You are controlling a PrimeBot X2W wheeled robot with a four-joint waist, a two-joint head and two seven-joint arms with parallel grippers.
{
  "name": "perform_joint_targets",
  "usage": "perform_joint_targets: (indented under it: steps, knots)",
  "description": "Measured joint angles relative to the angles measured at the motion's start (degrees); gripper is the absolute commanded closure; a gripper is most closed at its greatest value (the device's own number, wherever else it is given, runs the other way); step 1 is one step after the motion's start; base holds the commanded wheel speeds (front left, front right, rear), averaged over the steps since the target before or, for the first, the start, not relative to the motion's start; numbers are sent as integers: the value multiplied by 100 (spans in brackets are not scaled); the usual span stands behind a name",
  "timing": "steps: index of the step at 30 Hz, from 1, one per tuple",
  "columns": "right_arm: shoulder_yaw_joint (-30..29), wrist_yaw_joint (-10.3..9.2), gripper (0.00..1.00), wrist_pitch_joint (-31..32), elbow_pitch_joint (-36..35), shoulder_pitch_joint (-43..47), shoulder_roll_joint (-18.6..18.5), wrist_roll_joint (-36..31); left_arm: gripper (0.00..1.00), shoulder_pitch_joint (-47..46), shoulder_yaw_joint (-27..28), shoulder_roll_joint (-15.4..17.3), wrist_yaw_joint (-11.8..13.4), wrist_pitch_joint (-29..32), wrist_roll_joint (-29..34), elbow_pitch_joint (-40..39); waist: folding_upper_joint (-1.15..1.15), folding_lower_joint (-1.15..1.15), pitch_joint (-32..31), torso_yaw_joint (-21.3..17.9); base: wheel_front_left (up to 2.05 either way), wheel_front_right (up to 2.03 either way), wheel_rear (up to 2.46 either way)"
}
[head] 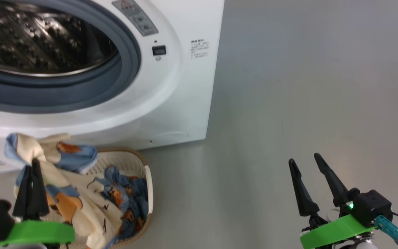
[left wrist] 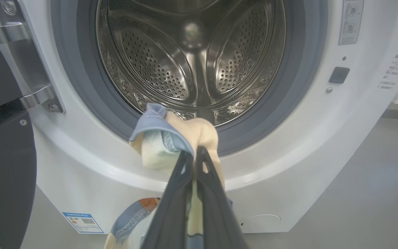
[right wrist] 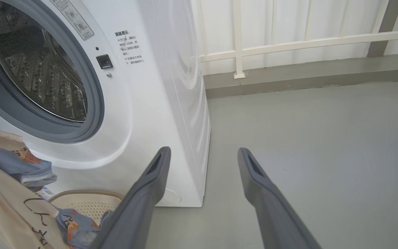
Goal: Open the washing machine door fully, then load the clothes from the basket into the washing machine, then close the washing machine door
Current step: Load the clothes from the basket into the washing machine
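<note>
One washing machine [head: 192, 86], its washing machine door [left wrist: 2, 155] swung open at the left. One basket [head: 149, 186] on the grey floor [head: 288, 86] just before it, some clothes [head: 126, 195] inside. One cream-and-blue garment [head: 64, 162] raised before the lower rim of the drum [left wrist: 192, 52], pinched in the clenched left end effector [head: 32, 165]. Right end effector [head: 304, 158] released, fingers spread, well to the right. White railed wall [right wrist: 288, 20] far behind.
</note>
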Motion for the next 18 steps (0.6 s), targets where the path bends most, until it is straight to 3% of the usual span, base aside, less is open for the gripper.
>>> perform_joint_targets:
  steps: [9, 18]
  knots:
    - [3, 0, 0, 0, -27, -231, -1, 0, 100, -914, -96, 22, -105, 0, 8, 412, 0, 0, 576, 62, 0, 0, 0]
    - [131, 0, 0, 0, -37, -578, -1, 9, 100, -2124, -68, 408, -215, 210, 34, 947, 0, 0, 1059, -59, 0, 0, 0]
